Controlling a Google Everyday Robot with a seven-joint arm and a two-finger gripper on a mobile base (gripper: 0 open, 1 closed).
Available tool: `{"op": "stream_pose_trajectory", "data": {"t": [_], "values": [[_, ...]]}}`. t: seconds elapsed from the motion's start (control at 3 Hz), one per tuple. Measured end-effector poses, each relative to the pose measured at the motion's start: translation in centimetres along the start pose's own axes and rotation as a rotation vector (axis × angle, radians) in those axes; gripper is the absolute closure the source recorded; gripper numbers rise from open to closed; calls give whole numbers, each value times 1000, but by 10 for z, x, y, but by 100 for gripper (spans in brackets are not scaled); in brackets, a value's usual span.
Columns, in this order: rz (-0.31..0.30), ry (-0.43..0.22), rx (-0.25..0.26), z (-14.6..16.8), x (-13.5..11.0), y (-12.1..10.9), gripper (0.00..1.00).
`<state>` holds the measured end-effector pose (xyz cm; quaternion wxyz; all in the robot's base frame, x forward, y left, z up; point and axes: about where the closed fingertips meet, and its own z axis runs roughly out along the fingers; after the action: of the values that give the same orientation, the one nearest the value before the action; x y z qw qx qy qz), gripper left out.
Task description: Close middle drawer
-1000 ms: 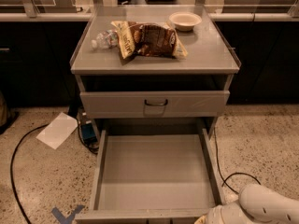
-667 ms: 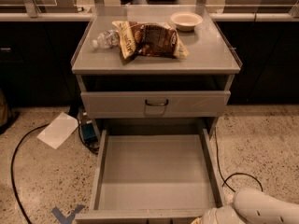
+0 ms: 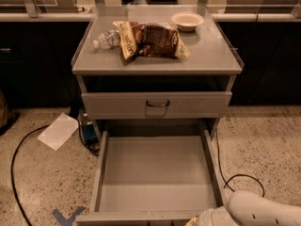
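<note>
The middle drawer is wide open, its long grey tray pulled right out toward the camera and bare inside, and it hasn't budged in the last second. What has moved is the white arm at the lower right: it has dipped a little lower and brought the hand in against the drawer's front lip at the bottom edge of the view. Whether the hand is released or clenched, I cannot tell. The upper drawer sits shut. The chip bag, bottle and bowl lie undisturbed on the worktop. So this looks like lining up, not pushing: the close has yet to begin.
</note>
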<state>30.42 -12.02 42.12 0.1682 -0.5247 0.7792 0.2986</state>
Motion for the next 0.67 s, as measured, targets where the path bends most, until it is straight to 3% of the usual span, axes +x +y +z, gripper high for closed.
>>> {"op": "stream_pose_trajectory", "data": {"t": [0.33,0.67], "values": [[-12,-6,14,3,-5,-8,100],[-62,-27,73,3,-23,-34,100]]}}
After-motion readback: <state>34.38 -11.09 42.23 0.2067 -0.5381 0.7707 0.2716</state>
